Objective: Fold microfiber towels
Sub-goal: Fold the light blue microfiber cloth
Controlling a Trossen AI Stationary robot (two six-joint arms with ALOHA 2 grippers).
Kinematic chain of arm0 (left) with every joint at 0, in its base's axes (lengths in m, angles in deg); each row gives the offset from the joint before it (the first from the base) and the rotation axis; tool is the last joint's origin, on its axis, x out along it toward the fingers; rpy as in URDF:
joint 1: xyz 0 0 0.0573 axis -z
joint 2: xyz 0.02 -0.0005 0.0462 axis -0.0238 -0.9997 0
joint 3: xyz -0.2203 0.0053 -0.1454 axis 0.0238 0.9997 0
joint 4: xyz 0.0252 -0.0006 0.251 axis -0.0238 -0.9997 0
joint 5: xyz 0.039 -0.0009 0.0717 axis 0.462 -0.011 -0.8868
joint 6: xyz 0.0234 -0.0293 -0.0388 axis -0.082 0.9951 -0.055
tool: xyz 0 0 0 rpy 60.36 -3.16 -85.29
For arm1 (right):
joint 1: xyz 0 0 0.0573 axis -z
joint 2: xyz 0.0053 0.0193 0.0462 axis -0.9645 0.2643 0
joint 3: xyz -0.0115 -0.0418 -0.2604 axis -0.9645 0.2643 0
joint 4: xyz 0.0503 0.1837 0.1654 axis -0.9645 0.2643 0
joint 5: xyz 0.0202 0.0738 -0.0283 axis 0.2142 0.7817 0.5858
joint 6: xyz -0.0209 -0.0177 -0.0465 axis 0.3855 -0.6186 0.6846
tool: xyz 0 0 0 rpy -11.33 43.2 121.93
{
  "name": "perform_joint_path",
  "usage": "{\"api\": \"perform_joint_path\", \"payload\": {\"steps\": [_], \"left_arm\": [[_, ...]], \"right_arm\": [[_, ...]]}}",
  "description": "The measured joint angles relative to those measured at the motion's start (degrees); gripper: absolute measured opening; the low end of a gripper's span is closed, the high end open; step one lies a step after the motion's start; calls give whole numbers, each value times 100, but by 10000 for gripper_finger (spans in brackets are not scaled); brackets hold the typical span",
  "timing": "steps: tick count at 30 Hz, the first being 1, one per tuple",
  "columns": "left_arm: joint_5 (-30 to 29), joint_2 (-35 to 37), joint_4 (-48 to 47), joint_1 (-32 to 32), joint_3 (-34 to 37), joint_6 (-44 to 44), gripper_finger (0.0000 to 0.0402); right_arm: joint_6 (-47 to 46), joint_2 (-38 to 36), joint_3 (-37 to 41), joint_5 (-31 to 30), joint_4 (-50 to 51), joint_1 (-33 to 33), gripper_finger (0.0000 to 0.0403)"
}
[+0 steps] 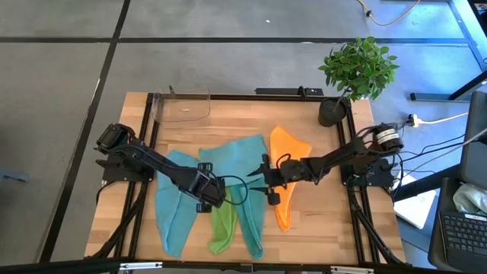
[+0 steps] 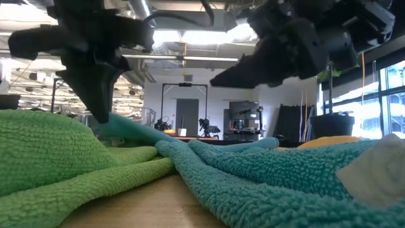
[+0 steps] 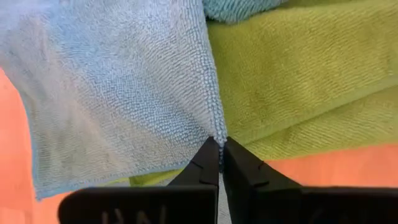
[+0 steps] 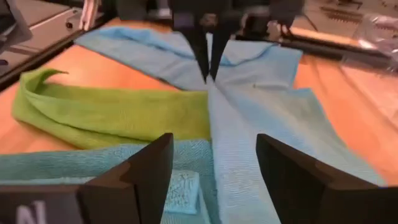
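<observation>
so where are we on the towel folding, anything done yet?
Nothing folded yet: the orange towel, teal towel and lime green towel lie loose, the last two overlapping. In hand: the left tool has pinched shut on the light blue towel's edge. The right tool hovers open nearby. All the folding remains.

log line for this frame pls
left gripper: shut on light blue towel edge | right gripper: open, over teal towel | lime green towel: beside, unfolded

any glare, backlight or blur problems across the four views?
Low view: bright ceiling lights and window backlight both arms into silhouettes; the lime green fuzzy towel up close is soft. Left wrist view: even light, the light blue microfiber towel weave crisp. High view: evenly lit, no glare. Right wrist view: near fingers blurred.
</observation>
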Motion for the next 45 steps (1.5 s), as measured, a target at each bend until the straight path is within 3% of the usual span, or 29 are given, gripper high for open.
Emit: {"api": "perform_joint_path", "payload": {"steps": [10, 17, 26, 31, 45], "left_arm": [[49, 0, -40, 210, -26, 466, 1], [46, 0, -67, 294, -283, 654, 1], [20, 0, -194, 306, -579, 652, 1], [42, 0, -217, 306, -597, 684, 1], [22, 0, -167, 300, -607, 682, 1]], "right_arm": [[469, 1332, -1512, -144, 34, -242, 222], [841, 1992, -2694, -362, 903, -242, 222], [1141, 2432, -3340, -676, 1372, -246, 213], [1267, 2430, -3347, -748, 1373, -242, 178], [1577, 2467, -3357, -757, 1471, -220, 29]]}}
